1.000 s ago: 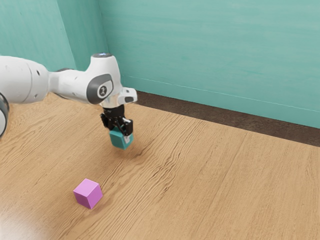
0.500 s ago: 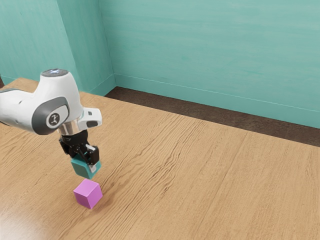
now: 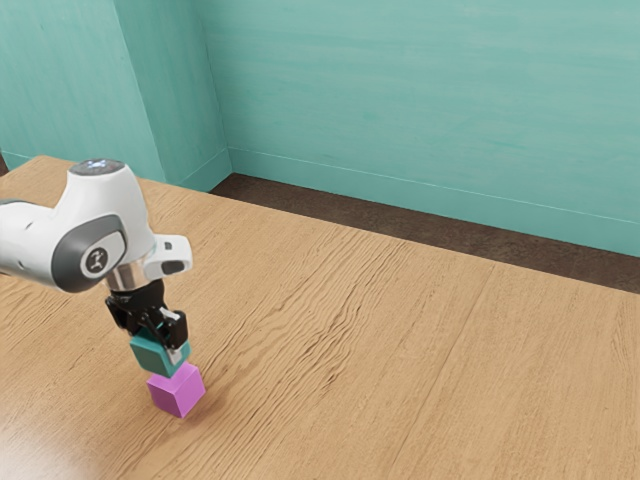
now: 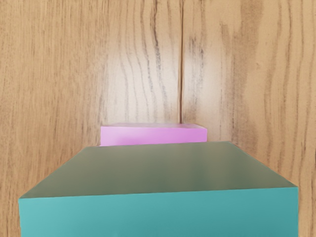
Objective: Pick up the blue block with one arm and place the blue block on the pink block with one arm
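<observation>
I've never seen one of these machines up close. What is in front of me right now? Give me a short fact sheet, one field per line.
Arm: white robot arm, coming in from the exterior view's left
Fingers: black fingers shut on the blue block
Blue block: held directly over the pink block
Contact: cannot tell whether the two blocks touch or a thin gap remains
Surface: wooden table
Backdrop: teal wall
</observation>
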Robot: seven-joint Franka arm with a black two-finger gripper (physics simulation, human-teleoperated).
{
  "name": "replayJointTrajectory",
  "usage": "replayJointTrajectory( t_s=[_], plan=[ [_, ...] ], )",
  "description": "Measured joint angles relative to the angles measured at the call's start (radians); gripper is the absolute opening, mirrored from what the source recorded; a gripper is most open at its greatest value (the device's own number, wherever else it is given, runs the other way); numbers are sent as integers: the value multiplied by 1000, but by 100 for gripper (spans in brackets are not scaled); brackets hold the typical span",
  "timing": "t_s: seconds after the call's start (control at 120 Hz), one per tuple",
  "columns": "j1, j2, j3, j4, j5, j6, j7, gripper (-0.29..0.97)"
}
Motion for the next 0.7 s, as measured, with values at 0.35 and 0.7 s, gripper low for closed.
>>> replayJointTrajectory(
  t_s=[0.35, 0.7],
  plan=[
    [1, -7, 5, 2, -6, -21, 49, 57],
    [2, 209, 54, 859, -68, -457, 41, 66]
  ],
)
